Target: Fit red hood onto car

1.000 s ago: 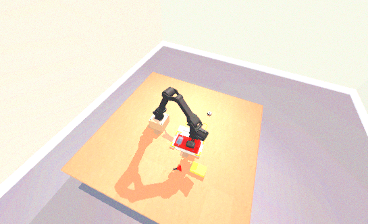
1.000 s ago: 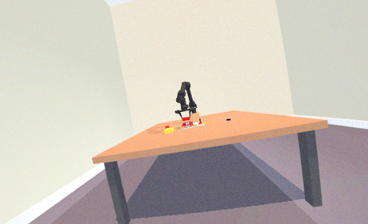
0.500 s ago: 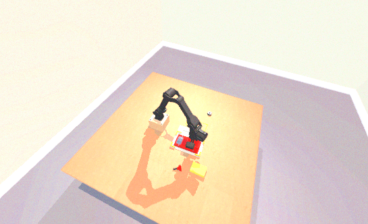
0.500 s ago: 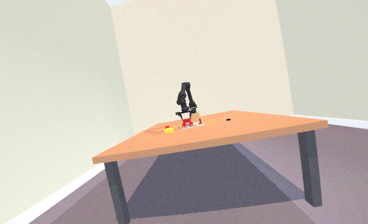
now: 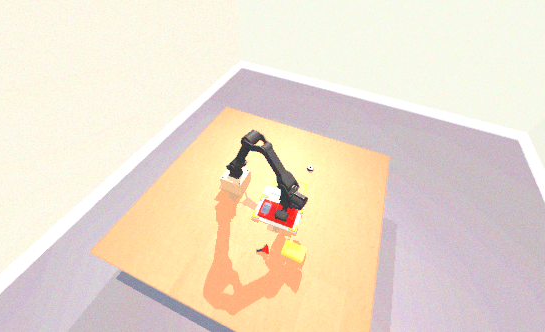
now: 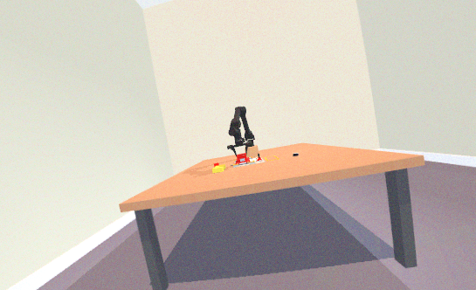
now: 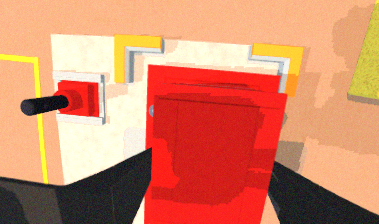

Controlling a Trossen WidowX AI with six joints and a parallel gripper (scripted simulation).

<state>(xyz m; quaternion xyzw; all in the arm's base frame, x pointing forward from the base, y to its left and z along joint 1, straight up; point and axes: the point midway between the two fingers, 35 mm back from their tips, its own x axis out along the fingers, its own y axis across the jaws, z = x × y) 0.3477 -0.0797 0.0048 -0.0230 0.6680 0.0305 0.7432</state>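
Note:
The red hood (image 7: 215,145) (image 6: 241,155) is held roof up over the red chassis (image 7: 215,77) (image 5: 264,215), low over the deck. The chassis sits in the white jig (image 7: 85,47) (image 5: 272,190) between yellow corner brackets. My gripper (image 7: 209,159) (image 5: 282,215) is shut on the hood, with one black finger on each long side. In the wrist view the hood looks nearly lined up with the chassis, whose far end shows past it. The engine block, the pegs and the corner holes are hidden there, so whether any peg is in a hole cannot be told.
A small red part with a black pin (image 7: 77,99) stands in a holder on the jig plate. A yellow block (image 5: 294,251) (image 6: 218,169) and a small red-and-black piece (image 5: 263,249) lie nearby. A yellow outline (image 7: 39,90) and a black-and-white round piece (image 5: 310,168) (image 6: 295,155) are beyond the jig.

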